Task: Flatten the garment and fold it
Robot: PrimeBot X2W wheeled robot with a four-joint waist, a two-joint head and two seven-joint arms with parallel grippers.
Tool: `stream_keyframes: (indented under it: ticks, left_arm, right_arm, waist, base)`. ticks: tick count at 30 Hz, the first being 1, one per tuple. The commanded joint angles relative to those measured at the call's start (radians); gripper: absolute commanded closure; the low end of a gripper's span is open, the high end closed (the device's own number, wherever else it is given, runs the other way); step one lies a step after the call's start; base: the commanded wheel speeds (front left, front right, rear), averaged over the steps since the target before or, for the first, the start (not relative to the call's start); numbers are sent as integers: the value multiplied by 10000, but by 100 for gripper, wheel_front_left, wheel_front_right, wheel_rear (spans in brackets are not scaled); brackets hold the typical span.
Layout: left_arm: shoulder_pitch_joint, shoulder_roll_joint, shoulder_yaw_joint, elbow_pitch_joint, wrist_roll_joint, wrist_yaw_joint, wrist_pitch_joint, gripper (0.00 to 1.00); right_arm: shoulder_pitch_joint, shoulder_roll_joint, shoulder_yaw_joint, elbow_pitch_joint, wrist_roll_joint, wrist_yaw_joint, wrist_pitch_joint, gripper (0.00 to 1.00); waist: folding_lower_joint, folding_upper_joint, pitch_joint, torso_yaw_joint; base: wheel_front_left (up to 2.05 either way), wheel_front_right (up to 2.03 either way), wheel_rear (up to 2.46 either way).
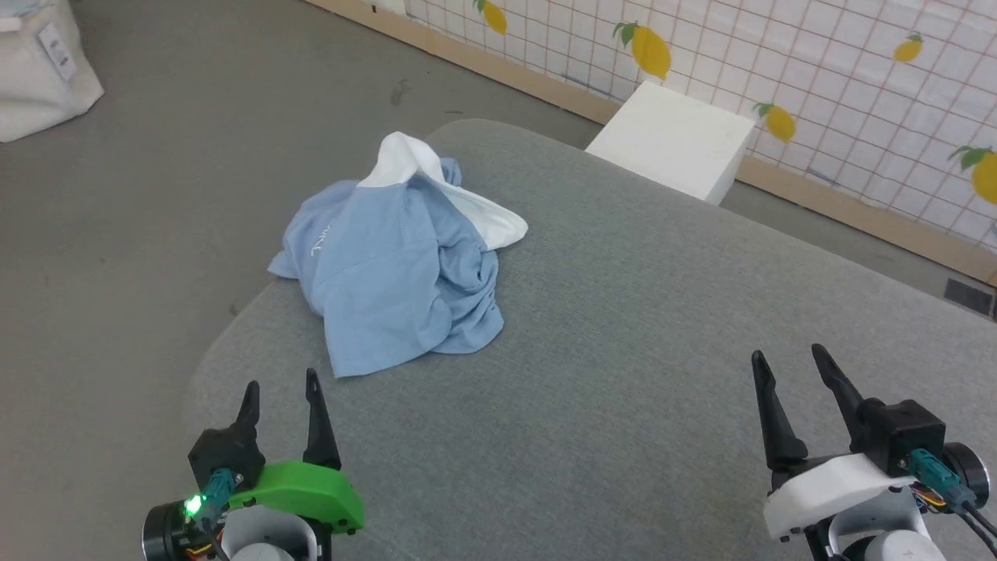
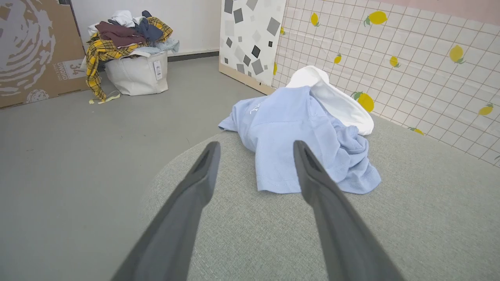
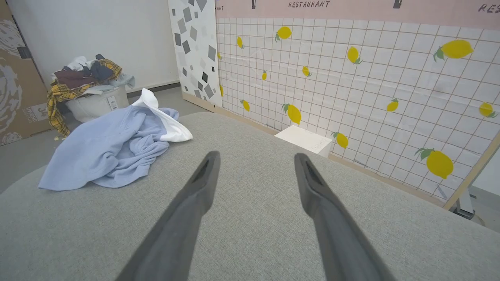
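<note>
Lt blue polo shirt (image 1: 397,273) lies crumpled in a heap, white part uppermost, at the far-left edge of the grey fabric desk (image 1: 623,351), w/ one corner poking past the rim. L gripper (image 1: 282,380) hovers over the desk's near-left corner, jaws wide, nothing in them. R gripper (image 1: 786,351) is over the desk's near-right part, jaws wide too, empty. White box (image 1: 674,140) sits on the floor beyond the desk's far side.
</note>
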Motion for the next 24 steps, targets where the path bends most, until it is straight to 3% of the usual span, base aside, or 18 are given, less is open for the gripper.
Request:
stream_keyframes:
  ticks: [1, 12, 19, 24]
  left_arm:
    - [-233, 80, -62, 79, -186, 105, -132, 0]
    - [-488, 214, -294, 253, -485, 248, -301, 0]
    - [-2277, 209, -500, 535, -780, -436, 193, 0]
    - [-4598, 176, -304, 1560, -1450, -1033, 1110, 0]
  right_arm:
    - [-214, 6, -32, 47, 80, -16, -125, 0]
    - [-216, 7, -200, 45, 98, -17, -228, 0]
    - [-440, 7, -225, -417, -318, -17, 113, 0]
    - [-1012, 7, 55, -1011, -835, -17, 579, 0]
  waist:
    - [0, 0, 20, 166]
    - [0, 0, 124, 916]
    - [0, 0, 1106, 860]
    - [0, 0, 2552, 163]
  base:
    - [0, 0, 0]
    - [0, 0, 0]
    - [0, 0, 0]
    - [0, 0, 0]
